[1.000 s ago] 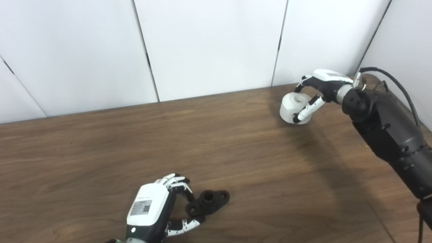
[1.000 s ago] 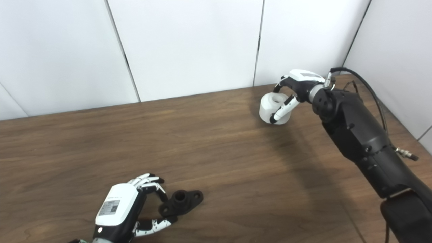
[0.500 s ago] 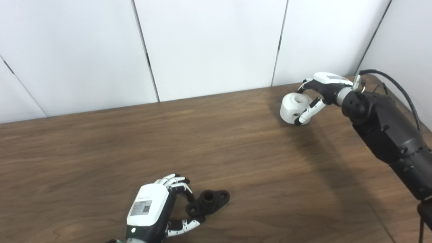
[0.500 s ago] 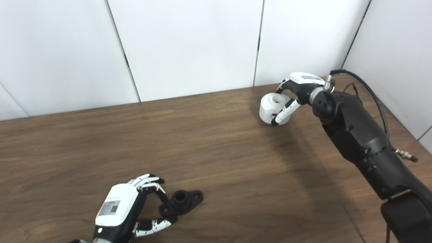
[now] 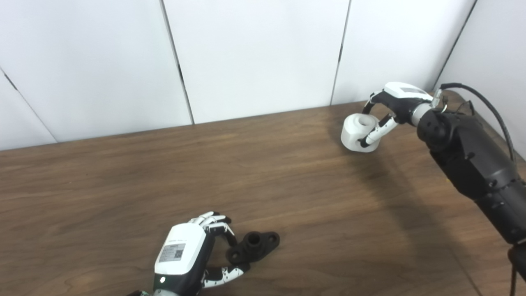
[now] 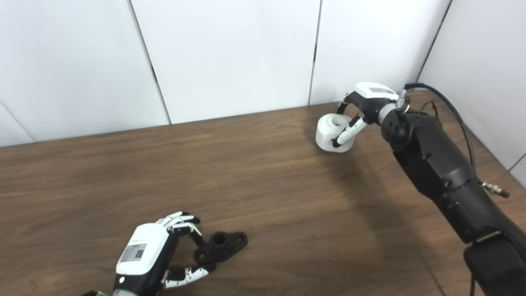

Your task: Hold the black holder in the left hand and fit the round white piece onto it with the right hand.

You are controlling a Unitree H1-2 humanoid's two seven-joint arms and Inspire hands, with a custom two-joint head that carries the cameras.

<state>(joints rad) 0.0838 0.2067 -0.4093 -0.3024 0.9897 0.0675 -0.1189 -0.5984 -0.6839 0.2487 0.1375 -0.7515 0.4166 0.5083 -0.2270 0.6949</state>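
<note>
- Since a second ago, only the right hand [image 5: 390, 109] has shifted: it has risen slightly and its thumb now lies higher across the side of the round white piece [image 5: 356, 132]. The left hand and the black holder lie as they did.
- Right hand: at the far right of the brown wooden tabletop [image 5: 123, 172], near the back edge. It curls over the round white piece from the right, fingers arched above the top and thumb pressed on the near side, grasping it.
- Round white piece: a short, thick cylinder with a round hollow in its top. It appears to rest on the tabletop, though whether its base is just lifted cannot be told.
- Left hand [image 5: 193, 255]: at the near edge of the tabletop, left of centre, back of the hand facing up. Its fingers are curled around the left end of the black holder [image 5: 252, 246], with the thumb lying just below that end. Whether it truly clamps the holder or only cups it cannot be told.
- Black holder: a small flat bracket with a raised round socket in the middle and an ear at each side, lying flat on the tabletop.
- Holder and white piece lie well apart, the holder near the middle of the near edge, the white piece at the far right.
- Plain white wall panels [image 5: 254, 57] stand behind the tabletop.
</note>
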